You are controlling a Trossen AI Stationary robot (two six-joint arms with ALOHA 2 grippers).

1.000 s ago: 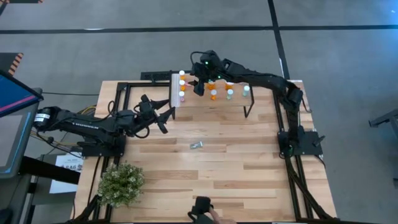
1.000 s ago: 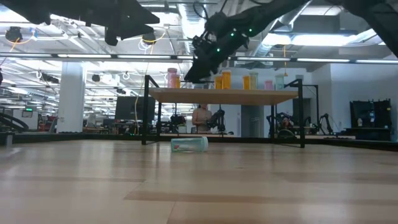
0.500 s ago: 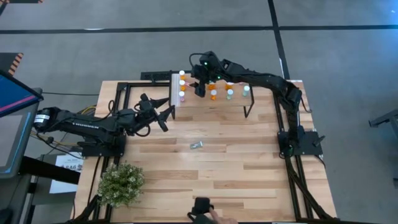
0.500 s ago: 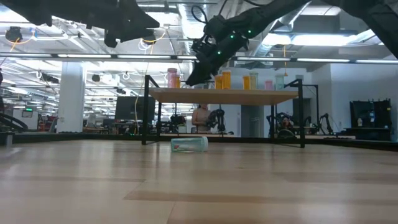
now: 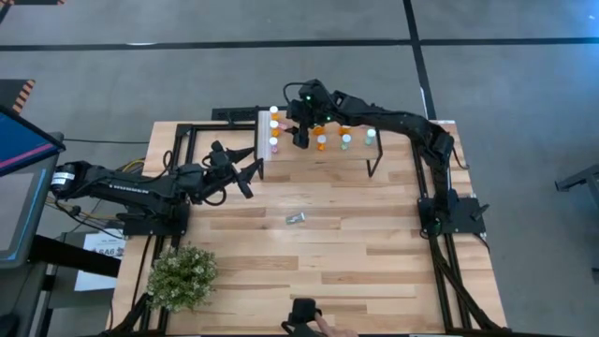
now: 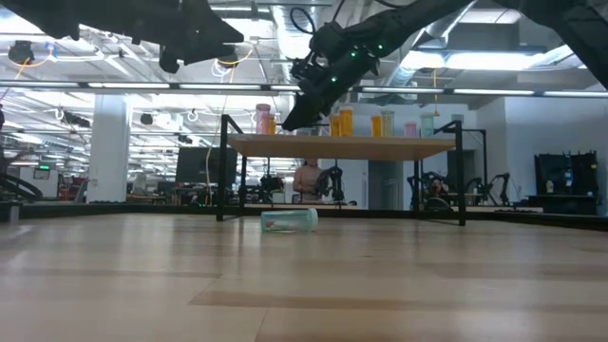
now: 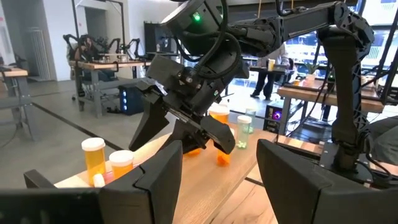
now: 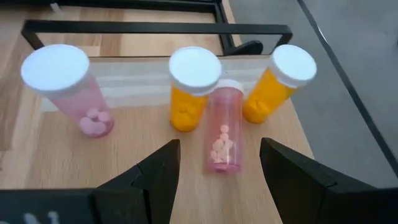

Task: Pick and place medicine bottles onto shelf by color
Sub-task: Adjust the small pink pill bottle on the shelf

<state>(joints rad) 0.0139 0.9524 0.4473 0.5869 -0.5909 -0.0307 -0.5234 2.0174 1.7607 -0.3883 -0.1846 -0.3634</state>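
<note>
The shelf (image 5: 360,150) stands at the table's far side, and several orange, pink and pale green medicine bottles stand on it. My right gripper (image 5: 299,139) hovers open over the shelf's left part, slanting down. Just ahead of its fingers a small pink bottle (image 8: 224,127) appears to lie on its side on the shelf top, between two upright orange bottles (image 8: 193,87) (image 8: 280,84). A larger pink bottle (image 8: 68,87) stands farther off. One pale green bottle (image 6: 290,220) lies on its side on the table. My left gripper (image 5: 251,180) waits open and level, off the shelf's left end.
A potted plant (image 5: 182,274) stands at the near left corner. A person's hand with a dark object (image 5: 309,320) shows at the near edge. Black frame rails (image 5: 187,131) run along the table's far and side edges. A screen (image 5: 19,178) stands left of the table.
</note>
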